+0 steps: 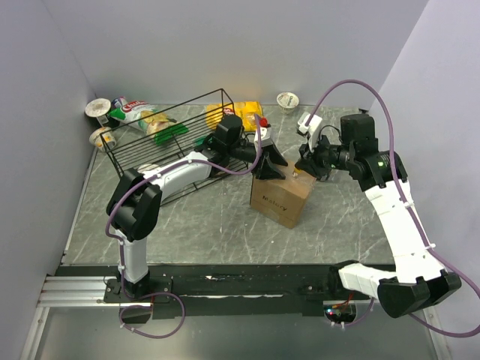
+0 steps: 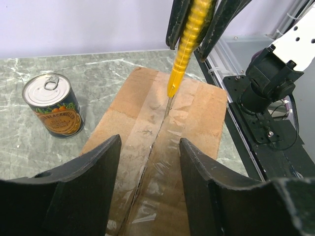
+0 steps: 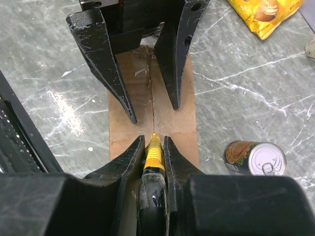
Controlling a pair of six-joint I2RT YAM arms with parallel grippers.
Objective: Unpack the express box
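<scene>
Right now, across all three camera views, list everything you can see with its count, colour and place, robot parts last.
express box: one, brown cardboard, table centre, taped seam on top
knife: one, yellow, tip on the box's taped seam
tin can: one, silver lid and orange label, upright on the table beside the box
wire basket: one, black, left of the box
green snack bag: one, green and white, at the basket's far left corner
yellow snack bag: one, yellow, beyond the basket
cups: three, white, two in the far left corner, one by the far wall
left gripper: one, black, open, fingers either side of the seam
right gripper: one, black, shut on the knife
</scene>
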